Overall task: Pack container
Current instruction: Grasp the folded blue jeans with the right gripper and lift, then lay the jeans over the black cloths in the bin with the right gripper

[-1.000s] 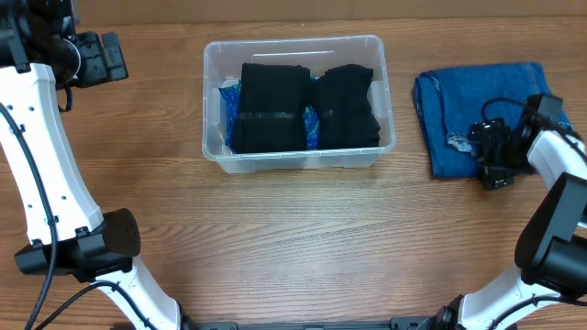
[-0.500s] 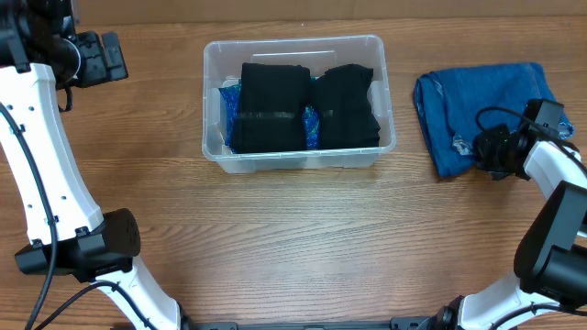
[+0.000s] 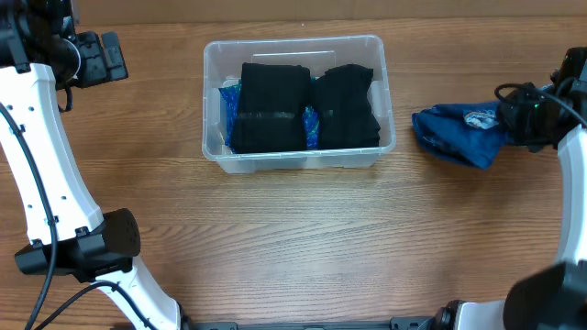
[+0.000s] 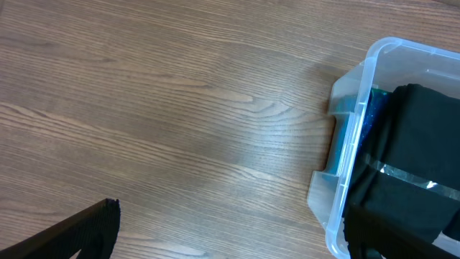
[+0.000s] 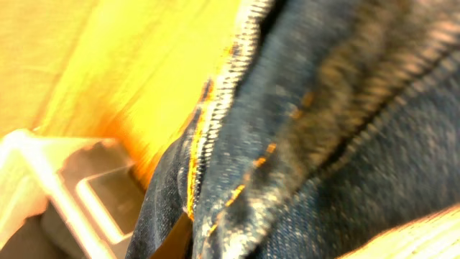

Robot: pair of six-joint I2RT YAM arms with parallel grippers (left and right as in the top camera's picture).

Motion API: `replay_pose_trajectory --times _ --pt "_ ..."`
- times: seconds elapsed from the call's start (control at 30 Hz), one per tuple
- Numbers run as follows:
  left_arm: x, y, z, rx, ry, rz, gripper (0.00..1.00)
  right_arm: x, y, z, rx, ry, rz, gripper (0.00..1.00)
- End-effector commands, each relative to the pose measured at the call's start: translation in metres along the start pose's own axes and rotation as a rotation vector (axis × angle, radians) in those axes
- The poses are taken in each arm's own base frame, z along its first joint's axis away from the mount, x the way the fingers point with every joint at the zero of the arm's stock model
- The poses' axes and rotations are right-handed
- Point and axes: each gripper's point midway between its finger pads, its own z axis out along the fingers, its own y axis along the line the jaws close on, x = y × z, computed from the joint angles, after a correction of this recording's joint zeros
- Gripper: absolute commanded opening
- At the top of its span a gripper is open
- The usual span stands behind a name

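Note:
The container is a clear plastic bin at the table's middle back. It holds two folded black garments side by side, with something blue showing beneath them. Its left corner also shows in the left wrist view. My right gripper is at the far right, shut on a blue denim garment that hangs bunched from it. Denim covers the middle and right of the right wrist view and hides the fingers. My left gripper stands open at the far left back, well away from the bin, with nothing between its fingers.
Bare wooden table stretches across the front and between the bin and the denim. The left arm's white links run down the left edge, and the right arm stands at the right edge.
My right gripper has shut on the denim and lifted towards the back right. The garment, flat on the table before, now hangs crumpled from it. The left arm has not moved.

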Motion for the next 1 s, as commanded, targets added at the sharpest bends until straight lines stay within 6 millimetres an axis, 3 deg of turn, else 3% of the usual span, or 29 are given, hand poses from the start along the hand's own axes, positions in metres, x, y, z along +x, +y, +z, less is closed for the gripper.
replay_pose_trajectory --times 0.0,0.1,0.3,0.4,0.57,0.67,0.8,0.97 --pt "0.0 0.002 0.004 -0.007 0.009 -0.015 1.0 -0.008 0.062 -0.083 -0.199 -0.193 -0.119 0.04" --pt "0.0 0.002 0.004 -0.007 0.009 -0.015 1.0 0.012 0.098 -0.122 -0.307 -0.265 -0.179 0.04" --pt "0.0 0.002 0.004 -0.007 0.009 -0.015 1.0 0.038 0.143 -0.141 -0.329 -0.383 -0.24 0.04" --pt "0.0 0.002 0.004 -0.007 0.009 -0.016 1.0 0.035 0.159 -0.158 -0.335 -0.489 -0.231 0.04" --pt "0.0 0.002 0.004 -0.007 0.009 -0.016 1.0 0.013 0.166 -0.201 -0.346 -0.625 -0.244 0.04" --pt "0.0 0.002 0.004 -0.007 0.009 -0.015 1.0 0.007 0.169 -0.215 -0.36 -0.656 -0.241 0.04" --pt "0.0 0.002 0.004 -0.007 0.009 -0.015 1.0 0.024 0.184 -0.207 -0.451 -0.556 -0.206 0.04" --pt "0.0 0.002 0.004 -0.007 0.009 -0.016 1.0 0.074 0.227 -0.182 -0.519 -0.424 -0.194 0.04"
